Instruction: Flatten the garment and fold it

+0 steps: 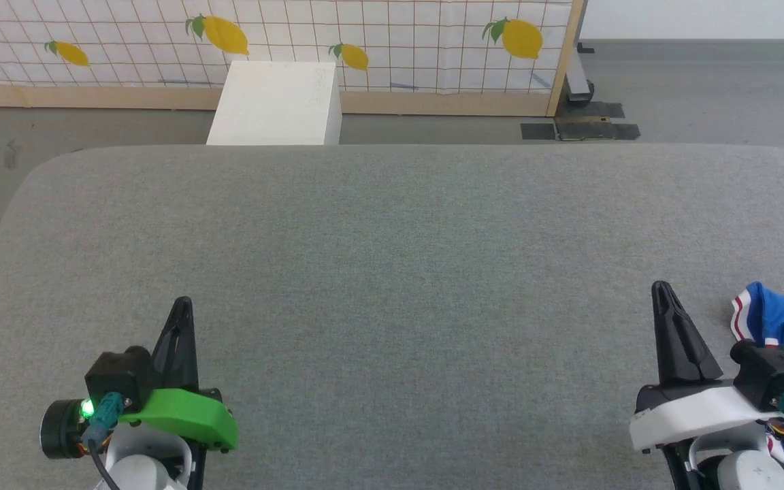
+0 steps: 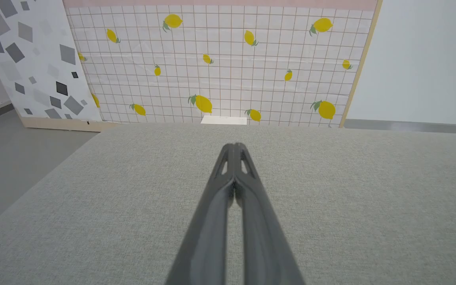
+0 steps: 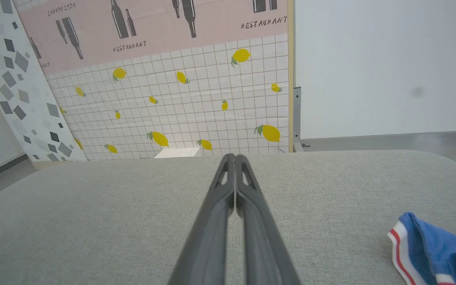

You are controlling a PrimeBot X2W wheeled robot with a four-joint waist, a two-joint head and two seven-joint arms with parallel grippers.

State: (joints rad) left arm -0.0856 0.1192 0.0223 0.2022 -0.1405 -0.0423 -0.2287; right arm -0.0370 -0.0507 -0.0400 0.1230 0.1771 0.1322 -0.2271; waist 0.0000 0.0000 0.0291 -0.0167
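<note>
Royal-blue jersey garment with red-and-white striped trim: crumpled heap at near right edge of grey fabric-covered table, partly hidden behind right wrist. Lies just beside right gripper, on its right side, not held. In right wrist view garment sits at lower right corner. Right gripper: two dark fingers pressed together, holding nothing. Left gripper well apart at near left, above bare cloth; fingers also closed together, holding nothing. Beyond table: white rectangular box, lemon-print grid panel.

- Head camera: high, looking down across the grey table toward the lemon panel.
- Wrist cameras: low over the table, facing that panel; right wrist and head share the garment.
</note>
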